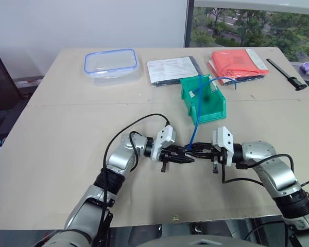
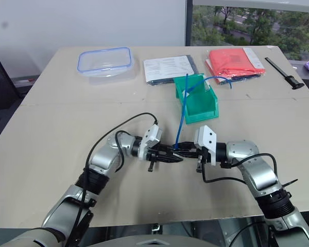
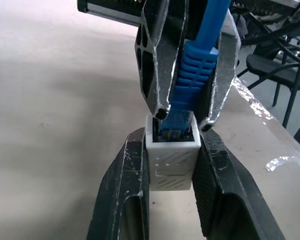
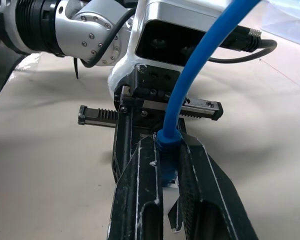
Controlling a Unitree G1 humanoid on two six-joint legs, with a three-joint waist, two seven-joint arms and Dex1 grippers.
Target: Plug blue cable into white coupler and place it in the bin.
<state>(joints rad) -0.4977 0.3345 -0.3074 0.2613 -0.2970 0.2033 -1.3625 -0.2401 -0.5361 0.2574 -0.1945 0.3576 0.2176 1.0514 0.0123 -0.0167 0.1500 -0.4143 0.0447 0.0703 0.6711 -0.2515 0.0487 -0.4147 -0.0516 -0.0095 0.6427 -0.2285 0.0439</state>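
Just above the table's near middle, my two grippers meet tip to tip. My left gripper point(image 3: 172, 137) is shut on the white coupler point(image 3: 172, 165), a small ribbed block with its socket facing the other hand. My right gripper point(image 4: 169, 142) is shut on the ribbed boot of the blue cable point(image 3: 190, 75), and the plug sits in the coupler's socket mouth. How deep the plug sits I cannot tell. From there the blue cable point(image 1: 194, 128) climbs away and arches over the green bin point(image 1: 211, 113), which stands beyond the grippers.
At the far left stands a clear container with a blue rim point(image 1: 111, 63). Printed papers point(image 1: 172, 69) and a red packet point(image 1: 238, 62) lie behind the bin. A black tool point(image 1: 287, 74) lies at the far right. The table's near edge runs just below my forearms.
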